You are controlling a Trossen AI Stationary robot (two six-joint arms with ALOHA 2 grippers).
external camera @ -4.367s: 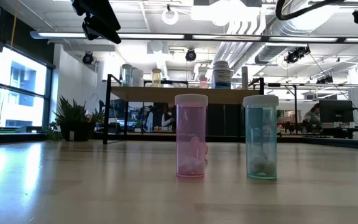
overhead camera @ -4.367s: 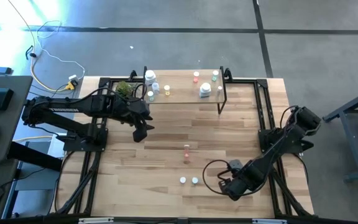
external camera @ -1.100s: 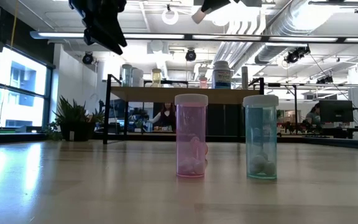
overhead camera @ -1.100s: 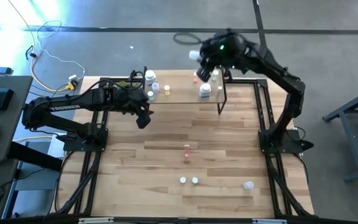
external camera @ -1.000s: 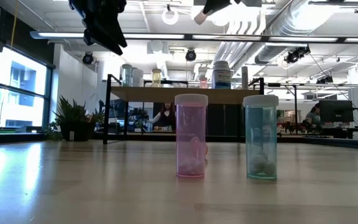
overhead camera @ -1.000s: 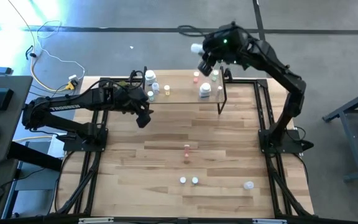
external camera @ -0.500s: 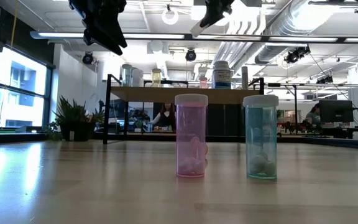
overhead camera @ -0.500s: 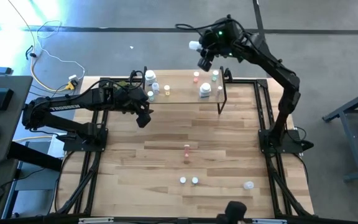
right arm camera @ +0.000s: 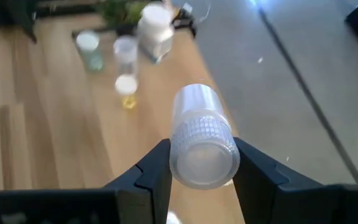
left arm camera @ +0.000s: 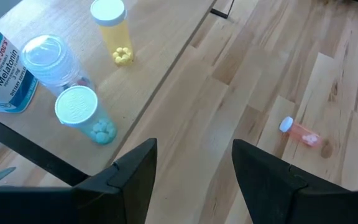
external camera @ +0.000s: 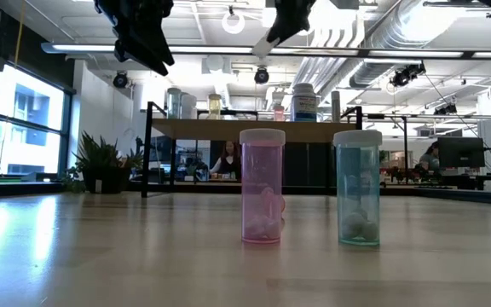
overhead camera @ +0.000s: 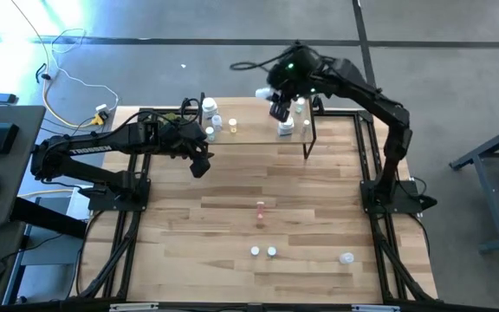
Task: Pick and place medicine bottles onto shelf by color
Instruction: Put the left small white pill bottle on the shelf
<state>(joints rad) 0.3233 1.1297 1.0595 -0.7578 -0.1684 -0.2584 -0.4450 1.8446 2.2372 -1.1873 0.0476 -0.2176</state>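
My right gripper (overhead camera: 275, 97) hovers above the light-wood shelf (overhead camera: 254, 134) at the table's far edge, shut on a clear white-capped medicine bottle (right arm camera: 199, 134). Bottles stand on the shelf in a left group (overhead camera: 212, 120) and a right group (overhead camera: 286, 124). My left gripper (overhead camera: 199, 165) hangs open and empty in front of the shelf's left end. On the tabletop a pink bottle (overhead camera: 260, 208) lies on its side; a pink (external camera: 262, 186) and a teal bottle (external camera: 358, 188) stand upright near the front. My right gripper pinches the bottle at its ribbed white cap end (right arm camera: 180, 146), one finger (right arm camera: 157, 168) on each side. The fingers slant down toward the shelf, and the bottle lies along them, its other end (external camera: 262, 44) sticking out past the tips. It is lifted clear of everything.
The shelf stands on thin black legs (overhead camera: 308, 139), with a bare strip between its two bottle groups (overhead camera: 254, 121). A green plant (overhead camera: 173, 123) sits at the shelf's left end. One more bottle (overhead camera: 346, 257) stands near the front right. Open tabletop lies between shelf and front bottles.
My right gripper has risen toward the shelf with the bottle, drifting toward the table's left and tipping further downward. The bottle stays in its hold, clear of the shelf.
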